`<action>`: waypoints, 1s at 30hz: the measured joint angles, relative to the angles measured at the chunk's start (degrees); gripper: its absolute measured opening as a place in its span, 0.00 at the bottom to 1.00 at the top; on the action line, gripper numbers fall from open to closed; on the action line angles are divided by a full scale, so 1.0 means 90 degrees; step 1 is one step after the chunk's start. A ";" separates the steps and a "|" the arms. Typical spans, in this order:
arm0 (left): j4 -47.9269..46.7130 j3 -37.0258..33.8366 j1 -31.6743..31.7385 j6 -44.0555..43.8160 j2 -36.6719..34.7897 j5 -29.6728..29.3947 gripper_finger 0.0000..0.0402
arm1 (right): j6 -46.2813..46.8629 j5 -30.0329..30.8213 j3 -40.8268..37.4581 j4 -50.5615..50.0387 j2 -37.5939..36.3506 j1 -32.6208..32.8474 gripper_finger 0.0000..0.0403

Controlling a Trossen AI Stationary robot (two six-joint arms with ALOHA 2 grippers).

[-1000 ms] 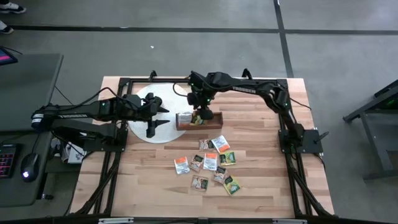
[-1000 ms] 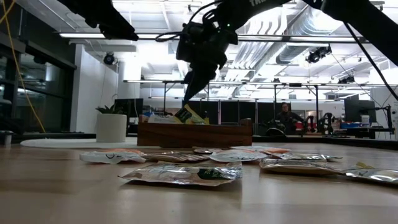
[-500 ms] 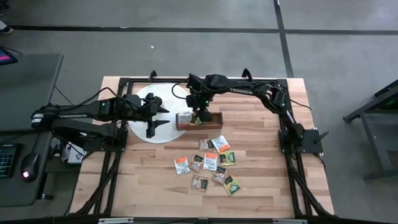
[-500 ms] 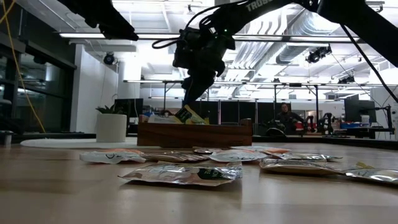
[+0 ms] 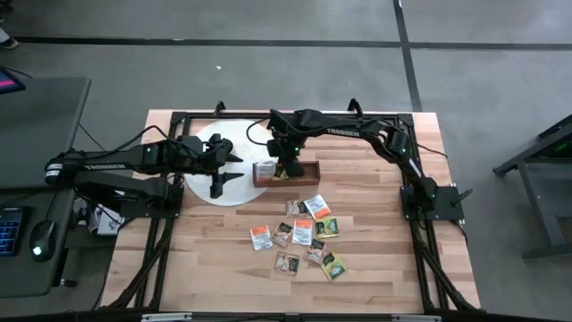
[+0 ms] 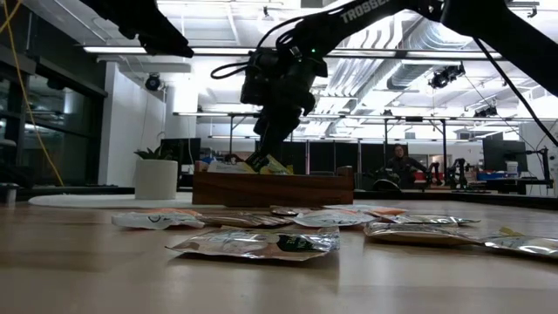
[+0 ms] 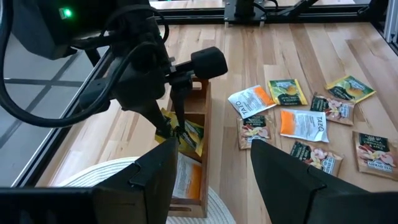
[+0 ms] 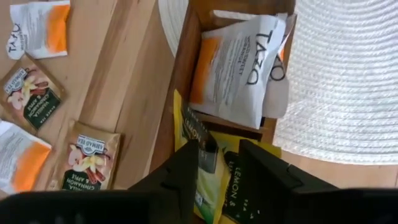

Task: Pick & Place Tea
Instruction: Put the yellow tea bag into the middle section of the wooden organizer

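Right end effector (image 5: 284,167) is down over the long brown wooden compartment box (image 5: 307,176), its two fingers either side of a yellow-green lemon tea sachet (image 8: 219,169) standing on edge in the middle compartment; whether they grip it, I cannot tell. An orange-and-white sachet (image 8: 239,67) sits in the box's left compartment. The other small flat sachets (image 5: 304,233) lie scattered on the wooden tabletop (image 5: 375,259) just nearer than the box. Left end effector (image 5: 225,170), fingers apart, hangs over the white round woven disc (image 5: 239,191) left of the box.
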 joint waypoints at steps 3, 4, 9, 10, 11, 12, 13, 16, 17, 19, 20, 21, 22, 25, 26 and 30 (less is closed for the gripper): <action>0.0002 0.0000 -0.0001 0.0000 0.0000 0.0000 0.50 | 0.0007 0.0002 0.0000 -0.0008 -0.0018 -0.0008 0.22; 0.0000 0.0000 -0.0001 0.0000 0.0000 0.0000 0.50 | 0.0007 0.0000 0.0000 -0.0024 -0.0021 -0.0013 0.21; 0.0000 0.0000 -0.0002 0.0000 0.0000 -0.0003 0.50 | 0.0005 0.0002 0.0000 -0.0054 -0.0022 -0.0015 0.13; 0.0000 0.0000 0.0000 0.0000 0.0000 -0.0003 0.50 | 0.0008 0.0002 0.0000 -0.0052 -0.0025 -0.0015 0.11; 0.0000 0.0000 -0.0001 0.0000 0.0000 -0.0003 0.50 | 0.0032 0.0002 0.0000 -0.0052 -0.0025 -0.0015 0.09; 0.0000 0.0000 0.0000 0.0000 0.0000 -0.0003 0.50 | 0.0056 0.0002 0.0000 -0.0056 -0.0025 -0.0015 0.07; 0.0000 0.0000 -0.0002 0.0000 0.0000 -0.0003 0.50 | 0.0066 0.0002 0.0000 -0.0057 -0.0025 -0.0015 0.05; 0.0000 0.0000 -0.0001 -0.0002 0.0000 -0.0005 0.50 | 0.0071 0.0001 0.0000 -0.0043 -0.0026 -0.0015 0.01; 0.0002 0.0000 -0.0001 -0.0006 0.0000 -0.0005 0.50 | 0.0096 0.0004 0.0000 -0.0030 -0.0027 -0.0015 0.01; 0.0001 0.0000 0.0000 -0.0017 0.0000 -0.0005 0.50 | 0.0180 0.0018 0.0000 -0.0029 -0.0030 -0.0015 0.01; 0.0002 0.0000 -0.0001 -0.0017 0.0000 -0.0005 0.50 | 0.0180 0.0029 0.0000 -0.0051 -0.0039 -0.0015 0.01; 0.0002 0.0000 -0.0001 -0.0017 0.0000 -0.0005 0.50 | 0.0180 0.0032 0.0000 -0.0073 -0.0051 -0.0015 0.01; 0.0002 0.0000 -0.0001 -0.0017 0.0000 -0.0006 0.50 | 0.0185 0.0042 0.0000 -0.0075 -0.0058 -0.0015 0.01; 0.0002 0.0000 -0.0001 -0.0015 0.0000 -0.0016 0.50 | 0.0321 0.0078 0.0024 -0.0076 -0.0115 -0.0015 0.01; 0.0002 0.0000 -0.0002 -0.0015 0.0000 -0.0038 0.50 | 0.0338 0.0078 0.0024 -0.0066 -0.0139 -0.0015 0.00; 0.0000 0.0000 0.0000 -0.0012 0.0000 -0.0044 0.50 | 0.0509 0.0090 0.0024 0.0054 -0.0301 -0.0018 0.00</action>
